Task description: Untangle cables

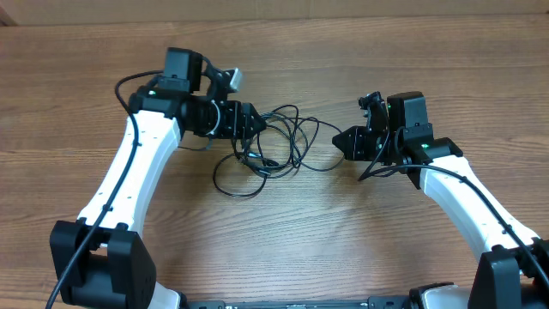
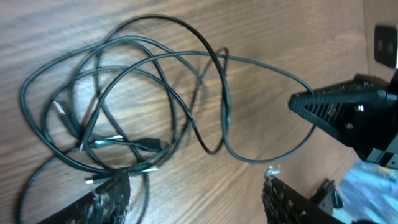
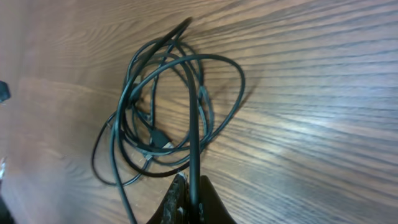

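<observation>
Overhead: cables [image 1: 268, 160] in a loose heap of crossed loops on the table [image 1: 300, 240], just beside the right gripper [image 1: 340, 142], toward the left arm. Hardly begun, judging by the crossings: one strand stretched clear and pinched tight in the right gripper, everything else yet to be parted. Left gripper [image 1: 257, 120] across the heap from the right gripper, fingers spread wide, gripping nothing. Long axis roughly gripper to gripper, stretched strand pointing at the right gripper.

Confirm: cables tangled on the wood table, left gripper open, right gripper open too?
No. The right gripper is shut on one strand of the cables, as the right wrist view shows. The rest holds: tangled on the wood table, left gripper open.
</observation>
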Tool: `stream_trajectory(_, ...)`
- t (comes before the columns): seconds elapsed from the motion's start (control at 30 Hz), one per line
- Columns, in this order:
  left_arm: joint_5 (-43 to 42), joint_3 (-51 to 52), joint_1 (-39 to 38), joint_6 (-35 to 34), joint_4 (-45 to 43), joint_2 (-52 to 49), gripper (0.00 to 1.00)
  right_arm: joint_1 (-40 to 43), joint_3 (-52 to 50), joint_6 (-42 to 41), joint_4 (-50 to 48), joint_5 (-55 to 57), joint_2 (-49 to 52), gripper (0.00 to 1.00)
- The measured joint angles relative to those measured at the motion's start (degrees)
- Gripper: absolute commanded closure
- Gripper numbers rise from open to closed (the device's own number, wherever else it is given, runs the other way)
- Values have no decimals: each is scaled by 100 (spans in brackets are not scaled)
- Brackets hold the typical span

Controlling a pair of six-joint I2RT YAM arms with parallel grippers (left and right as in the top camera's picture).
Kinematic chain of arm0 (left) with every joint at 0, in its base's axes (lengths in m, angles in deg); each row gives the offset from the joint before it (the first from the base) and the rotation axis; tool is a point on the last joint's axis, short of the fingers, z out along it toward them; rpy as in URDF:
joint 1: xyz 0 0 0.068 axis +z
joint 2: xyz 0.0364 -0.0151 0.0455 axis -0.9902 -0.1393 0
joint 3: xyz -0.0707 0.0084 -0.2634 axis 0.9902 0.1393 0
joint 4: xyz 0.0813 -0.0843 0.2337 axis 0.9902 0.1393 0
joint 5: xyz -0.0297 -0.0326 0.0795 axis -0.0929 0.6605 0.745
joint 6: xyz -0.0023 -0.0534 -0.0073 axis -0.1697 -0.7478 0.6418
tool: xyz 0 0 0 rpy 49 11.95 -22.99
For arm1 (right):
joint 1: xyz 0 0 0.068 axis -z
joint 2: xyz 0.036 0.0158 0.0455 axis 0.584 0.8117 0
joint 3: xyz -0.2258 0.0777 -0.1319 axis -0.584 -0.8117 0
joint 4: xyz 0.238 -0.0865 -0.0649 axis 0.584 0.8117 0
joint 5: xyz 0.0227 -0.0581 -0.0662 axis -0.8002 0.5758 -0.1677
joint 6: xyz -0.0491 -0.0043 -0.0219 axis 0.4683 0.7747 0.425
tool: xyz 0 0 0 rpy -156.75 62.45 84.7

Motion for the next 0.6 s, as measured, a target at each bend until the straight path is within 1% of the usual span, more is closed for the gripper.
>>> stream_trajectory(0.13, 48, 2, -232, -17, 0, 0, 37, -2, 0, 42, 55, -275, 0, 96)
stream_trajectory(0.4, 566, 2, -804, -66, -140, -15, 37, -2, 0, 146, 0, -905, 0, 96)
stream_trajectory(0.53, 662, 2, -1088, -92, -448, -203, 41, 0, 0, 214, -98, -1257, 0, 96)
stream_trajectory(0.6, 706, 2, -1191, -138, -636, -380, 47, -2, 2, 227, -98, -1364, 0, 96)
